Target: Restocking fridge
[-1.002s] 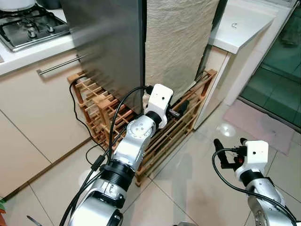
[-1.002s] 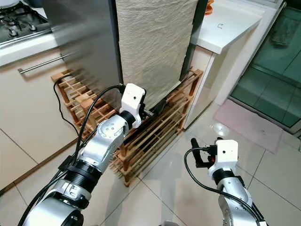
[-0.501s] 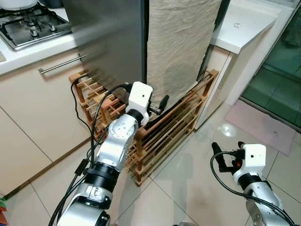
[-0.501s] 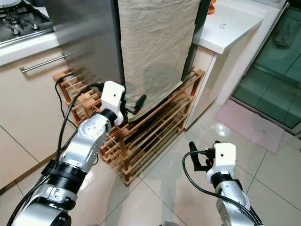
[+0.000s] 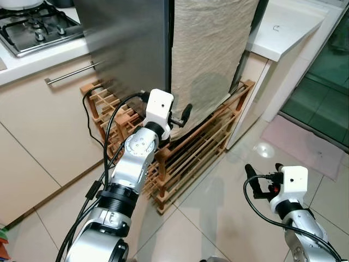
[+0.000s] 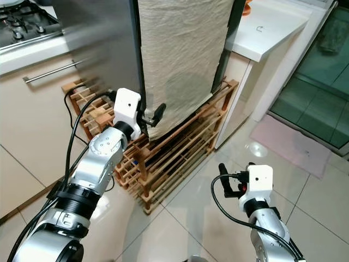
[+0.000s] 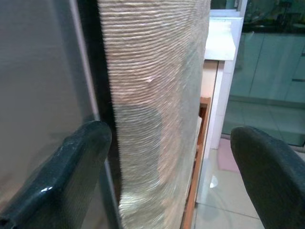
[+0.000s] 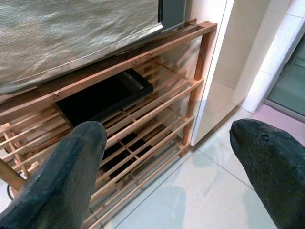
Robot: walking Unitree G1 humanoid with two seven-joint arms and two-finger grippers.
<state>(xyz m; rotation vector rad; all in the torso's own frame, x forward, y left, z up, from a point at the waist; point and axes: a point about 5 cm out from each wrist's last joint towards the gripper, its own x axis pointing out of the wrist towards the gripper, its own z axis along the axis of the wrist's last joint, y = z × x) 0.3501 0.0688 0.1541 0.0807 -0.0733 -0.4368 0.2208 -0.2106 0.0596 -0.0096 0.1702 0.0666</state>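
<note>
Our left gripper [image 5: 180, 116] at the fridge [image 5: 131, 43] edge

Fingers apart, it straddles the steel fridge's door seam beside the beige cloth [image 5: 210, 54], above the wooden rack [image 5: 202, 150]. Our right gripper [image 5: 263, 176] hangs spread over floor tiles.

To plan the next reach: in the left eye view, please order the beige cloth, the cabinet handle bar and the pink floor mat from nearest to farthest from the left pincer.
From the left pincer:
1. Beige cloth, just beyond the fingertips, hanging on the fridge.
2. Cabinet handle bar, to the robot's left, on the cupboard under the stove.
3. Pink floor mat, far to the right, on the tiles.
</note>
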